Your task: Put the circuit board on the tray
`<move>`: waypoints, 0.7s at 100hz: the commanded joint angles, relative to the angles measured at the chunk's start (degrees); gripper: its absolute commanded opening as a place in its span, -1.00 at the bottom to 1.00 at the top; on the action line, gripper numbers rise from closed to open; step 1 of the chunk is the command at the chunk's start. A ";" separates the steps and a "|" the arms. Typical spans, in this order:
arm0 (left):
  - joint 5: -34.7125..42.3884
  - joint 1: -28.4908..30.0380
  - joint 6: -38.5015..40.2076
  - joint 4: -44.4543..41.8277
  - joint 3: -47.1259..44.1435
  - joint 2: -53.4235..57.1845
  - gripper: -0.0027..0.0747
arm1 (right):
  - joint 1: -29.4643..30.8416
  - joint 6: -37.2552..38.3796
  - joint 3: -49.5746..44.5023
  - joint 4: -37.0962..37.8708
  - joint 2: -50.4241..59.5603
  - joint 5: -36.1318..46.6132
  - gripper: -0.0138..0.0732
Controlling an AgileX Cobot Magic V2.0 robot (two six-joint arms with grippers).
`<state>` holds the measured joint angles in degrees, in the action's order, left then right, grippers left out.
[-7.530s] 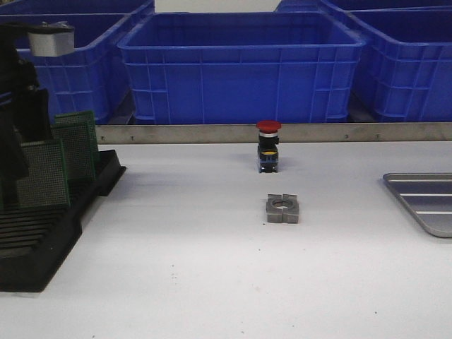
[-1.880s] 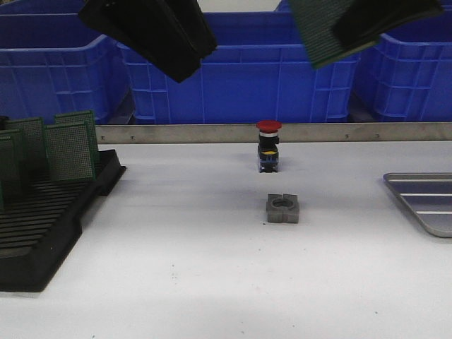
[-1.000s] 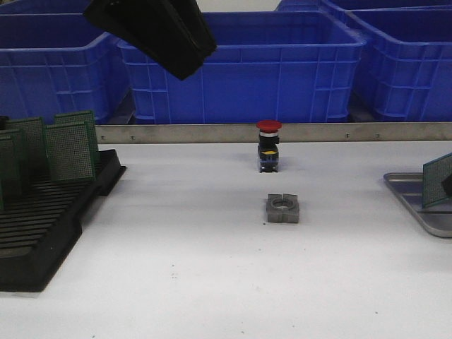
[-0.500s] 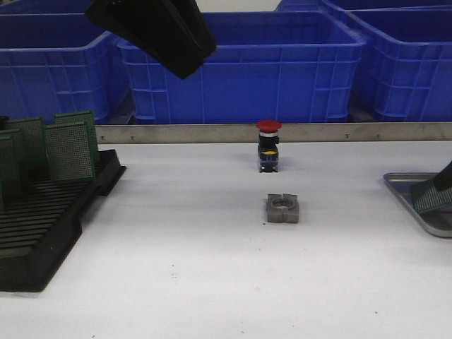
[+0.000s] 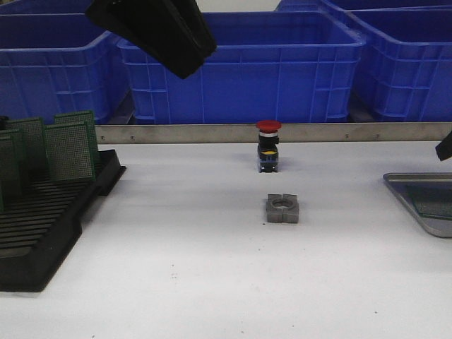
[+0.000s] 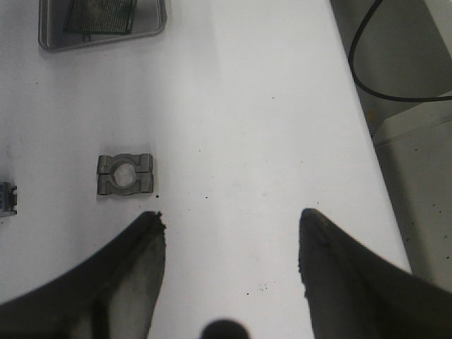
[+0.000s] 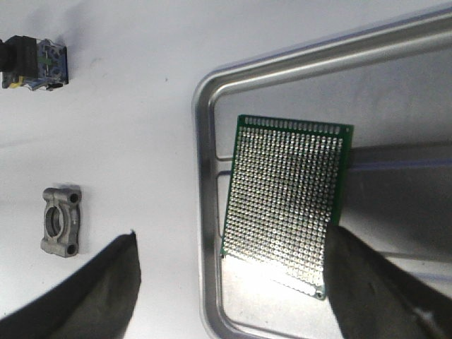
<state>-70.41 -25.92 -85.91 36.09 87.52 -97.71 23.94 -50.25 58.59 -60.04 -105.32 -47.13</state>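
Observation:
The green perforated circuit board (image 7: 286,205) lies flat inside the grey metal tray (image 7: 203,212), near its corner. My right gripper (image 7: 234,236) hovers above it, open and empty, its fingers apart on either side of the board and not touching it. In the front view the tray (image 5: 404,187) is at the far right with the board (image 5: 434,201) in it, and only a tip of the right gripper (image 5: 445,150) shows at the edge. My left gripper (image 6: 229,214) is open and empty, held high over the table (image 5: 173,49).
A black slotted rack (image 5: 42,226) with several upright green boards (image 5: 69,152) stands at the left. A red push button (image 5: 268,146) and a grey clamp block (image 5: 282,209) sit mid-table. Blue bins (image 5: 240,67) line the back behind a metal rail.
My right gripper has let go of the board, which now lies flat in the tray, and is still low over it. The left arm has moved up.

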 commanded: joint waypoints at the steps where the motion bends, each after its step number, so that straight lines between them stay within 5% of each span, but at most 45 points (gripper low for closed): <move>1: -2.36 -0.57 0.72 3.24 1.87 2.85 0.07 | 0.40 0.08 1.27 -1.36 3.32 -1.75 0.61; 20: -0.82 -0.57 0.72 1.47 1.93 2.85 0.07 | 0.40 0.08 1.27 -2.05 3.32 -3.21 0.61; 37: 2.54 0.66 0.72 -11.79 4.41 2.85 0.08 | 0.40 0.08 1.27 -2.05 3.32 -3.61 0.61; 70: 12.02 13.62 0.72 -18.65 5.13 0.90 0.08 | 0.40 0.08 1.32 -2.14 3.32 -4.01 0.61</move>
<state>-61.61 -15.53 -85.91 16.42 90.91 -97.94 23.94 -49.99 58.59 -59.90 -104.90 -49.21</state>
